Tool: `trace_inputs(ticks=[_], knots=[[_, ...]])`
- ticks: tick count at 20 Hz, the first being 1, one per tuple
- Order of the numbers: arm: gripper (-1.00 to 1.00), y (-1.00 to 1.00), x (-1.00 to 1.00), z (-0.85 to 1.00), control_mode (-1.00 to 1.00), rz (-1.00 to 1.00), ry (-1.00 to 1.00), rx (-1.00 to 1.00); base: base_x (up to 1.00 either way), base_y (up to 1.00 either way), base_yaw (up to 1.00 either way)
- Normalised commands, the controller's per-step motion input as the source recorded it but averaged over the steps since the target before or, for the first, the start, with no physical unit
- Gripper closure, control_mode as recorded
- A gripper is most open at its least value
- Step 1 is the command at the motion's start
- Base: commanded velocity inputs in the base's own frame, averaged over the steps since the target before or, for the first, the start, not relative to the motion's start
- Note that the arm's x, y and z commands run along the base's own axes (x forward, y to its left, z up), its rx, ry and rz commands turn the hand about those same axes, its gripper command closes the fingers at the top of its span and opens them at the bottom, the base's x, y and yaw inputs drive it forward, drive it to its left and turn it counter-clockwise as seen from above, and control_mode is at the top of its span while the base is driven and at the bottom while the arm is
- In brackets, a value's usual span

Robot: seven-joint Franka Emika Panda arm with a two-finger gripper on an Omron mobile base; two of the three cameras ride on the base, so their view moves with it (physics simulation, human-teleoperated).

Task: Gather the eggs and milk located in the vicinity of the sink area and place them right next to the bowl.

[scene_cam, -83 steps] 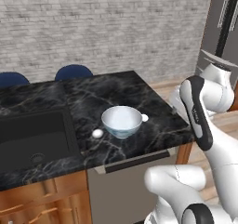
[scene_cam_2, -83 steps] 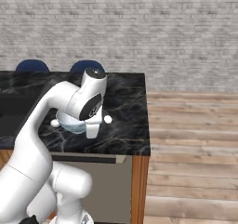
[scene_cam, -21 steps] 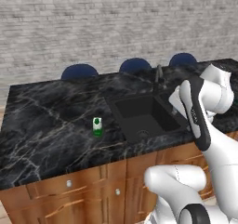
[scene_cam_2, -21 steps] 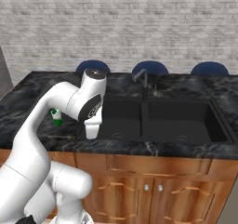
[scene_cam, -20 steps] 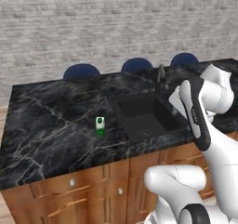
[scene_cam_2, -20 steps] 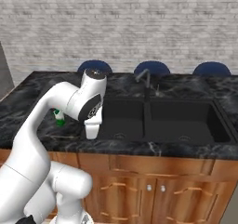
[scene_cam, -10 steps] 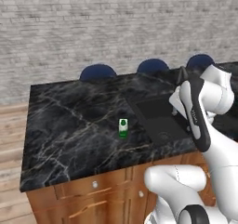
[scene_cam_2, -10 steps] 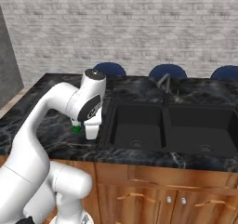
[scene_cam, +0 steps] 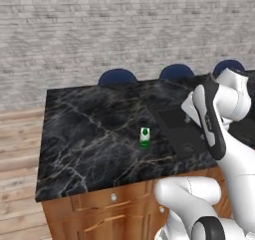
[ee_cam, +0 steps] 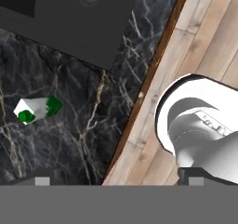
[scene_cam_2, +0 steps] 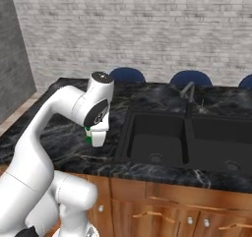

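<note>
The milk (scene_cam: pixel 144 137) stands upright on the black marble counter (scene_cam: pixel 89 134), a short way left of the sink (scene_cam: pixel 182 127). From the hand view the milk (ee_cam: pixel 37 110) lies to the left, below the sink's (ee_cam: pixel 60 18) corner and drain. In the right base view my arm covers the milk (scene_cam_2: pixel 88 135) except for a green sliver. My gripper (ee_cam: pixel 119 180) is open and empty, its fingertips (ee_cam: pixel 42 180) far apart, held high over the counter's front edge. The eggs and the bowl are out of view.
Blue stools (scene_cam: pixel 117 77) (scene_cam: pixel 177 72) stand behind the counter, before a brick wall. A dark faucet (scene_cam_2: pixel 187 96) rises at the sink's (scene_cam_2: pixel 162 137) back. Wood floor (ee_cam: pixel 204 42) lies in front of the counter. A dark grey wall (scene_cam_2: pixel 15 59) stands at the left.
The base has driven left along the counter, so the whole scene shifted right: bowl and egg left the views, sink and milk came in. My arm keeps its pose.
</note>
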Motion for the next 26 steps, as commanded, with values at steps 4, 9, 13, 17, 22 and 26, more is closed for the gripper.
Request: trace_inputs(ticks=[4, 9, 13, 17, 22, 26], knots=[[-1.00, 0.00, 0.00, 0.00, 1.00, 0.00, 0.00, 0.00, -0.32, 0.36, 0.18], [-1.00, 0.00, 0.00, 0.00, 1.00, 0.00, 0.00, 0.00, 0.02, 0.30, 0.18], [-1.00, 0.18, 0.07, 0.00, -1.00, 0.17, -0.08, -0.02, 0.00, 0.00, 0.00], [-1.00, 0.20, 0.22, -0.04, -1.00, 0.20, -0.05, -0.06, 0.00, 0.00, 0.00], [-1.00, 0.07, 0.21, -0.17, -1.00, 0.27, 0.00, -0.12, 0.00, 0.00, 0.00], [-1.00, 0.01, 0.28, -0.29, -1.00, 0.28, 0.00, -0.12, 0.00, 0.00, 0.00]])
